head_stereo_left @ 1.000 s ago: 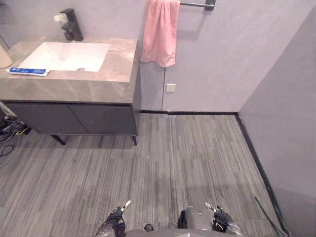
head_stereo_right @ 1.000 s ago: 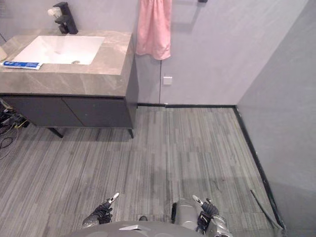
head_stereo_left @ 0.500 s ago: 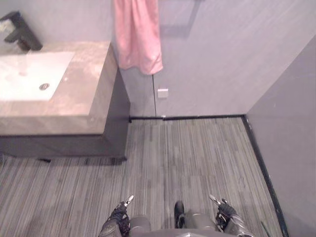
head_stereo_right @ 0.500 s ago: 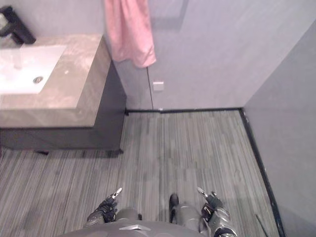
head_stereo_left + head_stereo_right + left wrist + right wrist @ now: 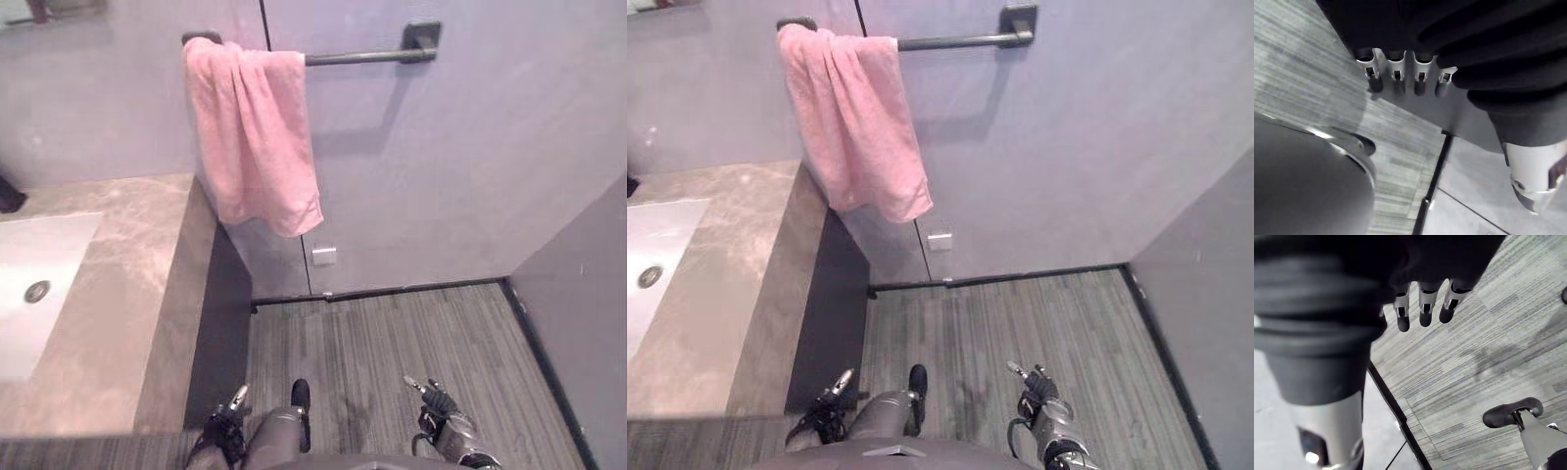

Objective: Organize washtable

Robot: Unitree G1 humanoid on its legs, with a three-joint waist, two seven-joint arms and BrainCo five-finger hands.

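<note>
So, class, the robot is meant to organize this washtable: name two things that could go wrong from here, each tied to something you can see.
1. The left hand hangs open, low beside the washtable; lifting that arm could knock it against the stone edge.
2. The pink towel hangs bunched at the end of the rail nearest the counter; a reaching arm might snag it and drag it off.

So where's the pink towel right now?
In both eye views the pink towel hangs upper left of centre, draped over the left end of the dark wall rail, just past the right edge of the stone washtable.
</note>
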